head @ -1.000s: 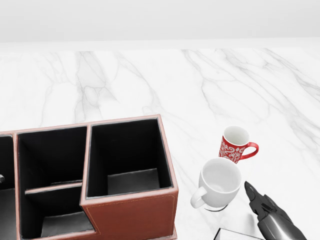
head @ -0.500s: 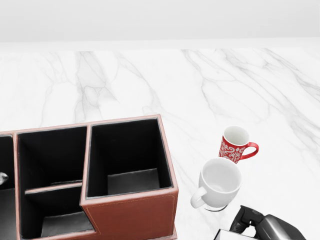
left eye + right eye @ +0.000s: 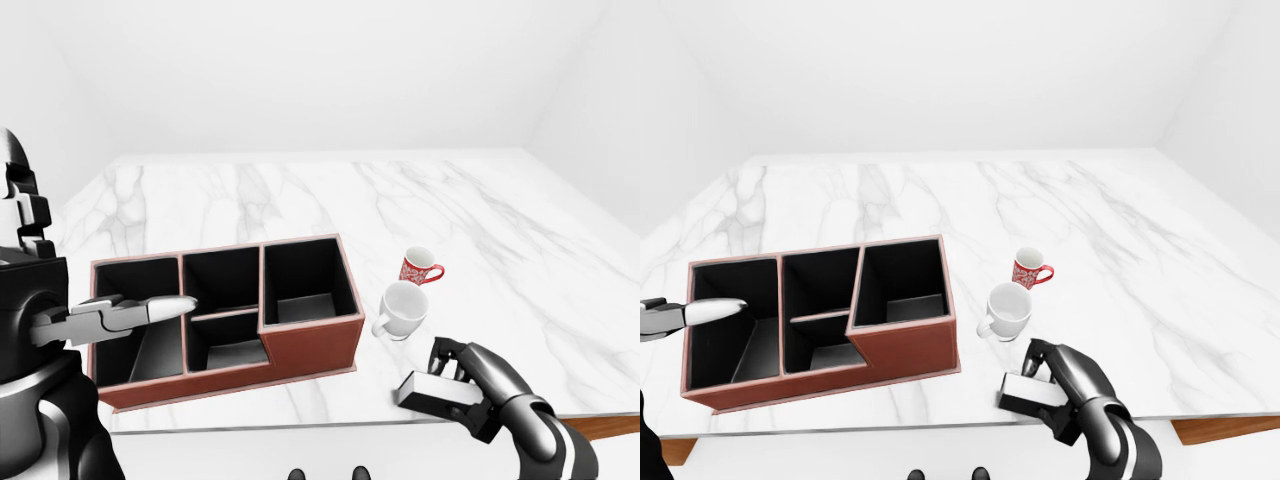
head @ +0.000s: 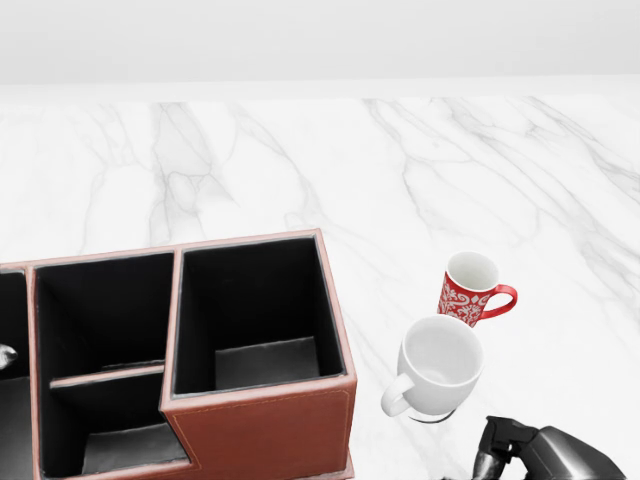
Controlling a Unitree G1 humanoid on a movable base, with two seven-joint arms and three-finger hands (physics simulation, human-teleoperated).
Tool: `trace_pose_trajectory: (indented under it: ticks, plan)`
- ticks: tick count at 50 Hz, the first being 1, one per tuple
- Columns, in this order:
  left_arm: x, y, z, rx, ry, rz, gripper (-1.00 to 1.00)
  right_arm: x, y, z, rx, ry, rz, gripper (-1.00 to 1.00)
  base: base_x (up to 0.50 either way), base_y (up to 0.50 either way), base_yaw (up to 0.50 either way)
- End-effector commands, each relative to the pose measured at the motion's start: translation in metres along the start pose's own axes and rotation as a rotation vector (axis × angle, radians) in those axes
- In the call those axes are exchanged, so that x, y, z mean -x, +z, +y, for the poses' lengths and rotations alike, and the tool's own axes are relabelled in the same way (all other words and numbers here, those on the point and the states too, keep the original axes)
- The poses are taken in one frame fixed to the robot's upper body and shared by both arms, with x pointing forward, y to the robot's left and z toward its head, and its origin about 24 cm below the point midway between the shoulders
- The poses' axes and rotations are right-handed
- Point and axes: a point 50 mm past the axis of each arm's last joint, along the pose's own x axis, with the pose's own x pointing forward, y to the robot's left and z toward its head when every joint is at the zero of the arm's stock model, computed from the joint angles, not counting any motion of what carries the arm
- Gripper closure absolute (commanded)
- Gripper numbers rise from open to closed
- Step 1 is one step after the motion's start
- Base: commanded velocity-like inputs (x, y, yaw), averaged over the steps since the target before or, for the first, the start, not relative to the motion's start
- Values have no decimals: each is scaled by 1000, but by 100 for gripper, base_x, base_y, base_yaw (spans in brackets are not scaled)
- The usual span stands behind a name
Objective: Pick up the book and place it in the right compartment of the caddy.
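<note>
The right hand (image 3: 478, 385) had its fingers curled around the book (image 3: 432, 392) near the surface's (image 3: 480, 230) edge; grasping stage, I'd say. Next: lifting toward the caddy's (image 3: 225, 315) right compartment (image 3: 305, 283).

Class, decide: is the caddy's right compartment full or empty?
Empty: the right compartment of the caddy shows only dark walls and bare floor.

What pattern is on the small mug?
Red with a white floral pattern, white inside; clearest in the head view.
</note>
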Motion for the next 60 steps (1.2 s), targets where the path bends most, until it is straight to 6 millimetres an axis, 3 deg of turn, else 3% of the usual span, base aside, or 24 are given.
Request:
trace_pose_trajectory:
  ticks: [1,15,24,32,44,48,50,60]
  plan:
    - [1,-2,0,0,1,10,-100,16,12,-32,-4,-162,-17,100,0,0,0]
    - [-2,3,0,1,1,-17,-100,40,45,-73,86,-402,-142,100,0,0,0]
    - [-2,2,1,1,2,-13,-100,74,83,-109,237,-668,-280,100,0,0,0]
    - [0,-1,1,2,2,3,-100,84,95,-118,301,-749,-321,100,0,0,0]
    - [-1,-2,-2,3,-2,7,-100,112,149,-163,536,-1104,-462,100,0,0,0]
    - [-1,-3,-2,4,-3,11,-100,110,165,-180,574,-1150,-488,100,0,0,0]
    - [0,-4,-1,3,-1,15,-100,106,183,-200,580,-1171,-523,100,0,0,0]
    - [-1,-7,-1,9,-3,29,-100,78,223,-230,533,-1030,-634,100,0,0,0]
